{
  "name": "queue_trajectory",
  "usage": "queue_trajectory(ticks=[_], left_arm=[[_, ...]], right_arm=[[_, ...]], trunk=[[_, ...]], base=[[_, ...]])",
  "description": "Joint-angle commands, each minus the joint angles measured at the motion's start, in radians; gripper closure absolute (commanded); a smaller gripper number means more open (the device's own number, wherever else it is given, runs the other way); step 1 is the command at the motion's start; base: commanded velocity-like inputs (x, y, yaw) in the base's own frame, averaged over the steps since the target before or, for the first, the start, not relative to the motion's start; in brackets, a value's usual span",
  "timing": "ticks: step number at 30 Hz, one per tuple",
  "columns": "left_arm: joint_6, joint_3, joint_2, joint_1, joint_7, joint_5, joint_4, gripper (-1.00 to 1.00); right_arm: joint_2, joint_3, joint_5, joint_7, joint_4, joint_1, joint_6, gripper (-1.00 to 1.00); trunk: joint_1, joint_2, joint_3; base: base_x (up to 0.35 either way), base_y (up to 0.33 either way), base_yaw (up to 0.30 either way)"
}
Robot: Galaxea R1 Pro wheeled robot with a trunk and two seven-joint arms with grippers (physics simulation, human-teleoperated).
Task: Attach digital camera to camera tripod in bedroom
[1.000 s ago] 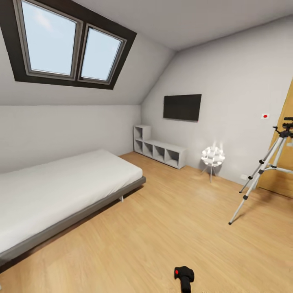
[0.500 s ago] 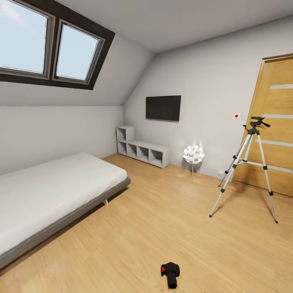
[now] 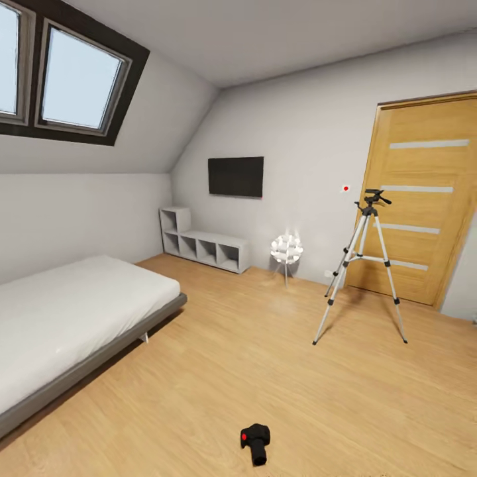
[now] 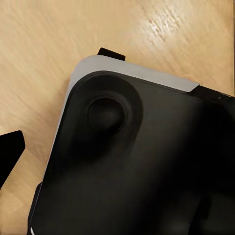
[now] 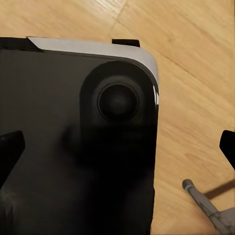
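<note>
Floor point(image 3: 278, 371) is wide open between digital camera point(image 3: 256, 442) lying near the bottom edge and camera tripod point(image 3: 363, 268) by the door point(image 3: 424, 199). View has swung right since earlier. Can't tell either gripper's jaws.

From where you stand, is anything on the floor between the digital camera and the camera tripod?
Nothing visible. The digital camera lies on bare wood floor, and open floor runs up to the camera tripod by the door. The bed sits well off to the side.

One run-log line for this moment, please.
digital camera: on floor, ungrasped | camera tripod: standing by door, head bare | attach: not started
</note>
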Motion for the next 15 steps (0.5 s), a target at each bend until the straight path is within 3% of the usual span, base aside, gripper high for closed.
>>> queue_trajectory(ticks=[1, 15], left_arm=[[-0.002, 0.004, 0.0, 0.0, 0.001, 0.001, -0.001, -1.0], [-0.002, 0.004, 0.0, 0.0, 0.001, 0.001, -0.001, -1.0]], right_arm=[[0.0, 0.0, 0.002, -0.001, 0.001, -0.001, -0.003, -1.0], [0.001, 0.001, 0.003, 0.0, 0.001, -0.001, -0.002, -1.0]], trunk=[[0.0, -0.001, -0.001], [0.0, -0.001, -0.001]], base=[[0.0, 0.0, -0.287], [0.0, 0.0, -0.292]])
